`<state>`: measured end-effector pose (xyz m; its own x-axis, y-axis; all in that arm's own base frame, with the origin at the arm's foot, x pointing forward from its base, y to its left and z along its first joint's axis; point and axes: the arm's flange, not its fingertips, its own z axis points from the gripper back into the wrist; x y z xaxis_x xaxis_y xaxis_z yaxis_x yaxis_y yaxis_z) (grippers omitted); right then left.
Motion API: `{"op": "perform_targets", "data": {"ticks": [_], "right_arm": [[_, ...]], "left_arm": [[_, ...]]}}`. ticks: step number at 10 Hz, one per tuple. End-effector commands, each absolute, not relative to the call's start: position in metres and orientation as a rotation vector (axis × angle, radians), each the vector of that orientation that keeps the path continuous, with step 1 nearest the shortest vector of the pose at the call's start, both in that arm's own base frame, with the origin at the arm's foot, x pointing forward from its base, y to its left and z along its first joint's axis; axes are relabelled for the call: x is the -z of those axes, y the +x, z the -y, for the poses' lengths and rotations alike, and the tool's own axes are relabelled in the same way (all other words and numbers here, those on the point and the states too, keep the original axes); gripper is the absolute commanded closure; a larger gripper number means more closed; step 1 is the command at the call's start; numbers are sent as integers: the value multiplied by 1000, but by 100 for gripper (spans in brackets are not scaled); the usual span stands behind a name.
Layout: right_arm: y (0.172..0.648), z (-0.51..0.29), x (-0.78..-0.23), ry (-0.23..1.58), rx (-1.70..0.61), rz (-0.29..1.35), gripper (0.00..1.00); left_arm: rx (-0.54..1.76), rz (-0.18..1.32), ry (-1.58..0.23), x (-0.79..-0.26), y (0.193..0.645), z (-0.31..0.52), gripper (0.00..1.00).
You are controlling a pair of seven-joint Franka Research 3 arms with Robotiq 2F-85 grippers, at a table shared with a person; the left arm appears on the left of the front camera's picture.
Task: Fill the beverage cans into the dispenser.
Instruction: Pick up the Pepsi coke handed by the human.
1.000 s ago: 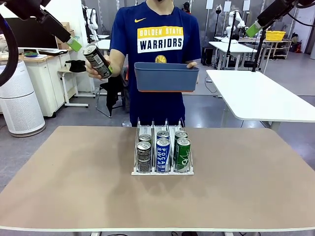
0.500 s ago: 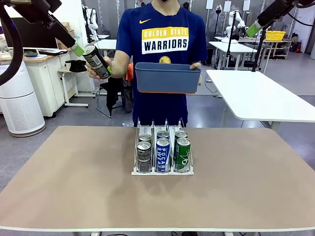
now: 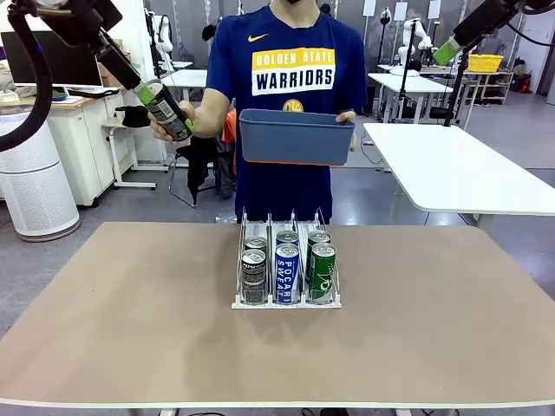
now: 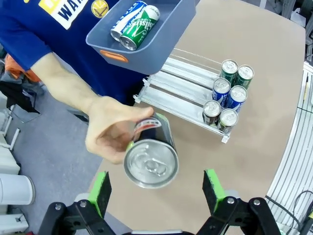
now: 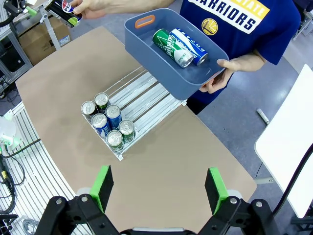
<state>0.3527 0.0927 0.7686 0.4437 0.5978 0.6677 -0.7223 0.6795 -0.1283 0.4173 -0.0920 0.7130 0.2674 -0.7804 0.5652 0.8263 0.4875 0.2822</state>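
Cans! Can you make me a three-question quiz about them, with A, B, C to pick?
1. How many cans stand in the dispenser?
A. three
B. six
C. nine

2. Where is the dark can?
A. in the dispenser
B. in the person's hand
C. on the floor

3. How is the left tool?
A. open
B. shut on the dark can
C. shut on nothing

Answers: B, two stand in each of three lanes; B, the hand grips its side; A, its green pads stand wide apart, clear of the can.
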Motion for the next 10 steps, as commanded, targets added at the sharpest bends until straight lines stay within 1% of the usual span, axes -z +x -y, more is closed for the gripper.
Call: {"op": "perform_targets", "data": {"ticks": [1,10], "right_arm": [[352,-93,-769,186,-823,749,0],[352,-93,-769,186,-823,749,0]], "left_arm": [[1114,748,-7,-712,425,92,0],[1176,748,-75,-690,448,85,0]]}}
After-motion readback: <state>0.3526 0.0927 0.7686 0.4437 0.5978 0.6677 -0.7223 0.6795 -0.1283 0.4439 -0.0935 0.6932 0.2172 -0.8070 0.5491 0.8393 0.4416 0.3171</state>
